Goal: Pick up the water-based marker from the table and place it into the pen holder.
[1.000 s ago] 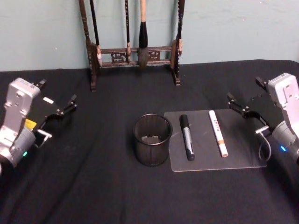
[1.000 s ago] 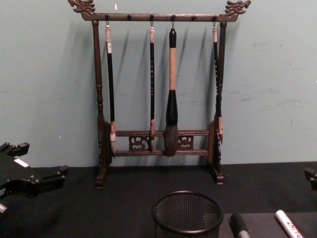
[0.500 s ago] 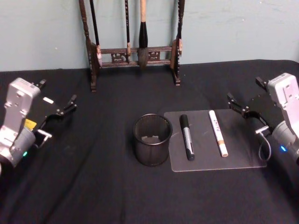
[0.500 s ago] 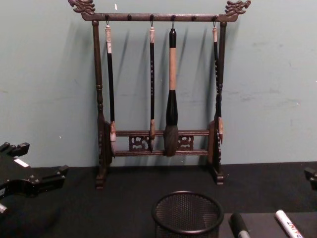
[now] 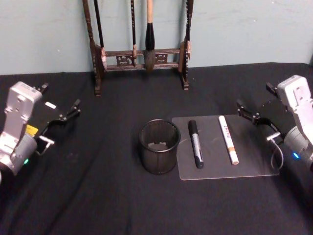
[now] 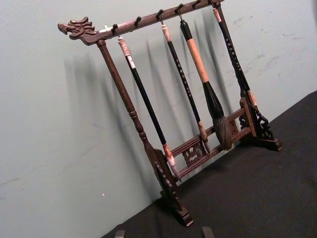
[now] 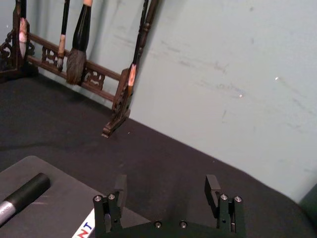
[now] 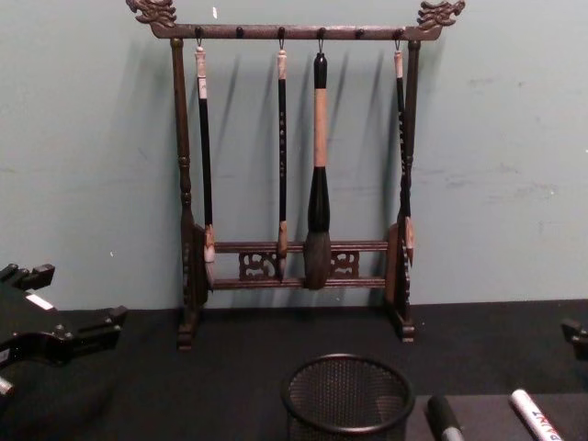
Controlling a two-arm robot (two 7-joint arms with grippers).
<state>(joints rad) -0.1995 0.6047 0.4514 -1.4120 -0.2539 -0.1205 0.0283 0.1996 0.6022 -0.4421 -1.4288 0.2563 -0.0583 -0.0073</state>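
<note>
Water-based marker (image 5: 195, 144), judged to be the black-and-grey one, lies flat on clear mat (image 5: 254, 159), running 12-to-6. It sits at 3 o'clock of pen holder (image 5: 157, 165), close but not touching. White pen (image 5: 228, 139) lies beside it, further toward 3 o'clock. Step: pre-grasp, nothing picked yet. Right gripper (image 7: 166, 186) hangs near the mat's 3 o'clock edge, fingers wide apart, empty. Next: reach toward 9 o'clock past white pen, descend, straddle barrel crosswise. Left gripper (image 5: 59, 96) parked at holder's 9 o'clock, well apart, spread, empty.
</note>
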